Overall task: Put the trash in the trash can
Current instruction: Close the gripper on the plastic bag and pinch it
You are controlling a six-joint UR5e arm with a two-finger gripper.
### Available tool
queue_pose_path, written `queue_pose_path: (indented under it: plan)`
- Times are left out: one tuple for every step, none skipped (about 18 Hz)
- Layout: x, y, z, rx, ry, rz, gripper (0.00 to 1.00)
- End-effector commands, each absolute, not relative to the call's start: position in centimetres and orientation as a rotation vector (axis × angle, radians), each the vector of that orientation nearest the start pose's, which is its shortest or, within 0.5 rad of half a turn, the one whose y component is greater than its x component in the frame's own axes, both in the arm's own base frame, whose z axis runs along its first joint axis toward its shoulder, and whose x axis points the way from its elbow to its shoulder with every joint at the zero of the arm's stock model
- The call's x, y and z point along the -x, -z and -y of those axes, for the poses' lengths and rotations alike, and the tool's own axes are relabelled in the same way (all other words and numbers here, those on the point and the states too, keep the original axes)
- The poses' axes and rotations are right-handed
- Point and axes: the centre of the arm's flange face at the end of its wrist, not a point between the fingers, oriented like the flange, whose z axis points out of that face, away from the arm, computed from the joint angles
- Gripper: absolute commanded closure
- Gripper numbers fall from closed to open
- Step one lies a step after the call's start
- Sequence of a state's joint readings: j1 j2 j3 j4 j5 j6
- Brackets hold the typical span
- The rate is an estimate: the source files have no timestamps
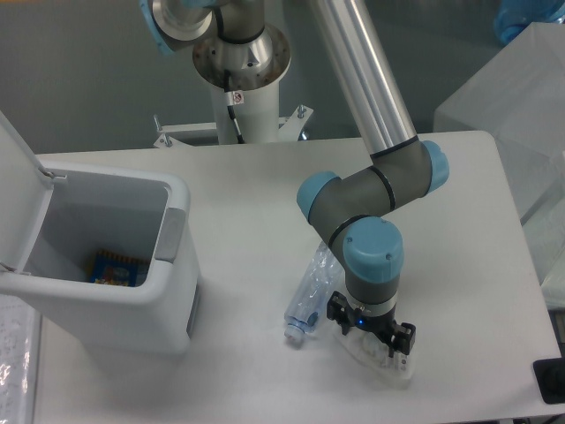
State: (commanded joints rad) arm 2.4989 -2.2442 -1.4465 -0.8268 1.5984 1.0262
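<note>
Camera view: fixed, looking down from high in front of the white table (pixel 256 203), with the arm's round base at the top edge.
Arm: grey UR5e arm (pixel 371 190) with pale blue joint caps, reaching down from the upper middle and folding at the elbow, so the wrist points straight down near the front of the table.
Pincer: black two-finger pincer (pixel 374 337) sits low over the wrapper, a small blue light showing on its body. Its fingers look to reach down into the crumpled film, but from up here I cannot tell whether they are spread or pressed together on it.
Wrapper: small crumpled clear-white wrapper with fine print (pixel 381 364) lies on the table directly under the pincer, its far end poking out to the right of it.
Bottle: crushed clear plastic bottle with a pale blue tint (pixel 309 296) lies on the table just to the left of the pincer, slanting, with its cap end toward the front edge. Its upper end is hidden behind the wrist.
Trash can: large white rectangular plastic bin (pixel 177 265) stands at the left of the table, well apart from both pieces, its hinged lid swung up and open and a grey panel on the side facing the arm.
Inside the can: small blue-and-orange packet (pixel 115 268) lies at the bottom.
</note>
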Motion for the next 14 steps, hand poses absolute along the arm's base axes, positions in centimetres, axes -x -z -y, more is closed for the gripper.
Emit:
queue_pose_path:
  plan:
    - [49.7,-21.5,-53.5,3.034,-0.278,-0.147,1.00]
    - [49.7,-21.8,-53.5,3.032,-0.282,-0.147,1.00]
    - [49.7,-21.9,-53.5,3.032,-0.285,-0.147,1.00]
    - [49.6,-22.2,-53.5,3.028,-0.292,-0.147,1.00]
    - [49.6,-22.3,-53.5,3.027,-0.291,-0.147,1.00]
    - [49.6,-22.5,-53.5,3.022,-0.295,-0.147,1.00]
    - [49.7,-22.8,-53.4,3.018,-0.299,-0.144,1.00]
    - [49.7,-23.2,-53.4,3.012,-0.298,-0.140,1.00]
    - [49.6,-23.5,-53.5,3.001,-0.293,-0.142,1.00]
    - [49.5,-23.6,-53.5,2.991,-0.283,-0.134,1.00]
    - [49.4,-23.9,-53.9,2.976,-0.280,-0.127,1.00]
    - [49.4,-24.7,-54.1,2.954,-0.279,-0.095,1.00]
    - [49.4,-25.6,-54.4,2.929,-0.274,-0.045,1.00]
    - [49.2,-26.6,-54.8,2.896,-0.263,-0.010,1.00]
